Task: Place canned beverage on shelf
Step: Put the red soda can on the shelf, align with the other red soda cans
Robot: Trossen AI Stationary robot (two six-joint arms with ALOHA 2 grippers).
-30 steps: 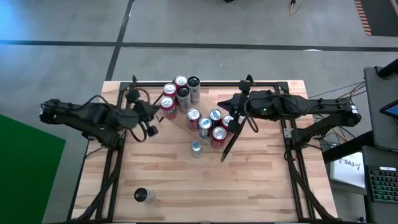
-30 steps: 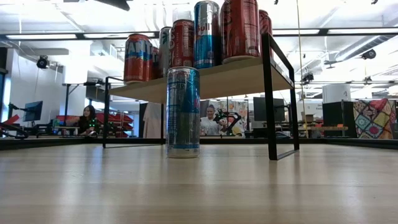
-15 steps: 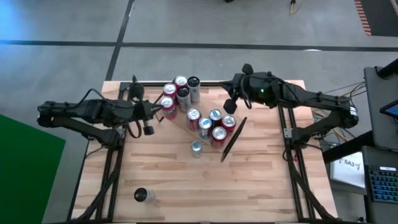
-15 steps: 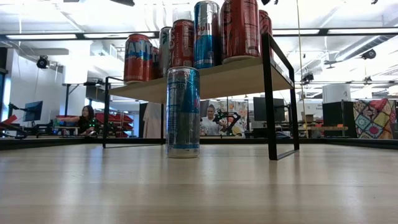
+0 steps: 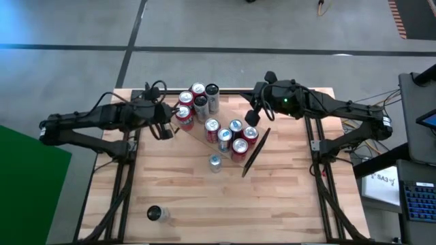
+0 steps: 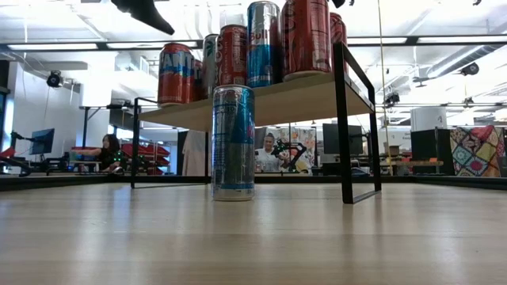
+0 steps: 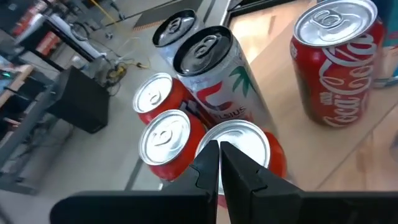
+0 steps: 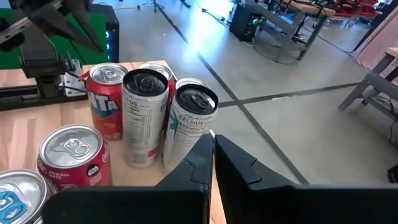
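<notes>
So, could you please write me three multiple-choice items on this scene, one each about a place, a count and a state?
1. Where does the blue-and-silver can stand?
A. on the shelf
B. on the tabletop in front of the shelf
C. in a gripper

2. How many cans stand off the shelf, on the tabletop?
A. two
B. four
C. none

3. How is the left gripper?
A. shut on a can
B. wide open
C. shut, holding nothing

Answers: 1 B, the low view shows it standing on the table. 2 A, the high view shows that can and a dark-topped can. 3 C, its fingers meet above the cans.
</notes>
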